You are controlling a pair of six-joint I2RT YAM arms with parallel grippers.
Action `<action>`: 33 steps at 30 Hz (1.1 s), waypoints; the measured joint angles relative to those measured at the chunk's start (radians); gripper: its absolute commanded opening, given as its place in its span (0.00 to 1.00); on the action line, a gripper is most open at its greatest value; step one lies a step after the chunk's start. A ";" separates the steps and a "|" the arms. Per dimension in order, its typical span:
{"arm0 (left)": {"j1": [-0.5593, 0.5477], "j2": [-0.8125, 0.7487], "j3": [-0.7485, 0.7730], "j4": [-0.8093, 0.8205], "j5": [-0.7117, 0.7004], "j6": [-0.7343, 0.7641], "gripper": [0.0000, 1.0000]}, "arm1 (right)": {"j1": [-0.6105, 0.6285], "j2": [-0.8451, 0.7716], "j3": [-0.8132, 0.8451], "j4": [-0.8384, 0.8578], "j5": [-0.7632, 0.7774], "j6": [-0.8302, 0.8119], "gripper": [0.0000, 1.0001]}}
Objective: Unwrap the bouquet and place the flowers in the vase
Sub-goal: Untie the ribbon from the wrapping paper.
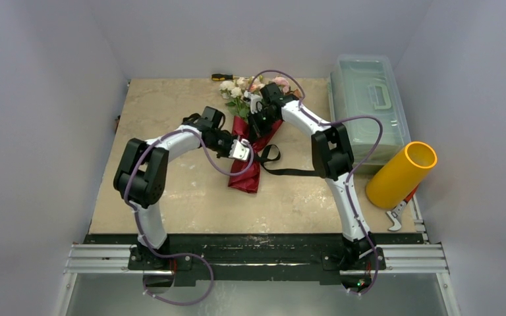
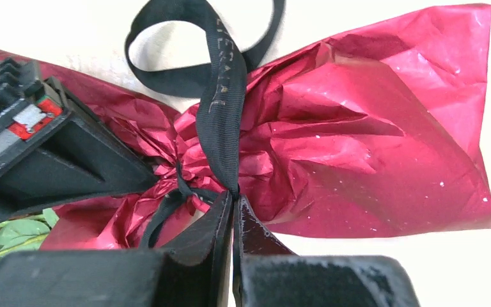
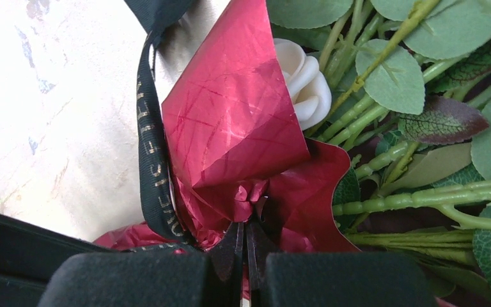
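The bouquet (image 1: 247,141) lies in the middle of the table, its flowers (image 1: 242,89) pointing to the far edge. Dark maroon paper (image 2: 358,128) wraps the green stems (image 3: 390,198), and a white rose (image 3: 307,83) shows beside them. My left gripper (image 2: 235,198) is shut on the black ribbon (image 2: 220,96) at the knot. My right gripper (image 3: 245,224) is shut on a crumpled fold of the maroon paper (image 3: 230,121) near the stems. The yellow vase (image 1: 402,174) stands upright at the table's right edge, mouth facing up.
A clear plastic box with a handle (image 1: 369,92) stands at the back right. A screwdriver (image 1: 222,77) lies at the far edge behind the flowers. A metal tool (image 1: 395,217) lies below the vase. A loose ribbon tail (image 1: 296,172) runs right under the right arm.
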 measured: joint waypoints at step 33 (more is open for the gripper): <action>0.100 -0.040 0.175 -0.361 -0.040 0.298 0.24 | 0.020 0.000 -0.010 0.015 -0.013 0.004 0.00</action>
